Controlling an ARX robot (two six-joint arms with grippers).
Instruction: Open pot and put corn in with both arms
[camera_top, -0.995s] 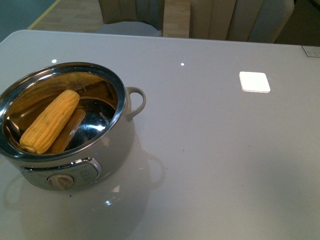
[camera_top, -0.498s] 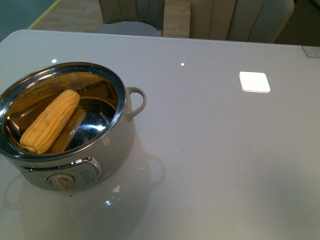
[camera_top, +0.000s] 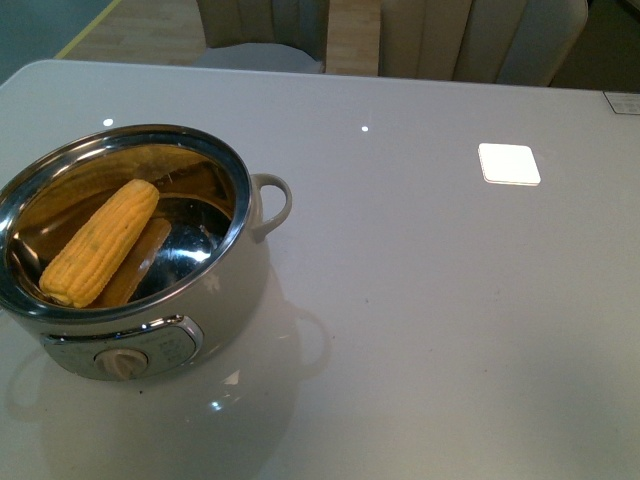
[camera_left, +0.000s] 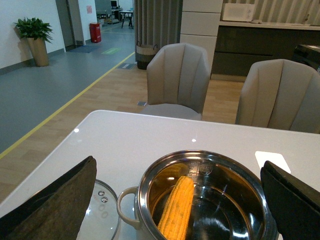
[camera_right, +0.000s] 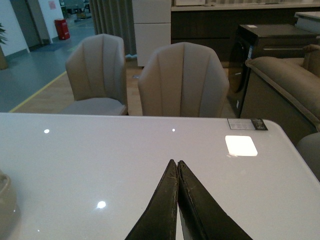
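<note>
Front view: electric pot (camera_top: 150, 290) sits at lower left of the frame on the white table (camera_top: 430, 300), uncovered, with the corn cob (camera_top: 100, 241) lying diagonally inside against the steel wall; neither arm appears here. Left wrist view: left gripper (camera_left: 175, 200) has its fingers spread wide to either edge of the frame, holding nothing, framing the pot, and the glass lid (camera_left: 102, 215) lies on the table beside the pot's loop handle (camera_left: 126, 207) at lower left, evidently set aside to clear the opening. Right wrist view: right gripper (camera_right: 177, 172) has its fingers pressed together, empty, over bare table, so I judge the task essentially complete.
</note>
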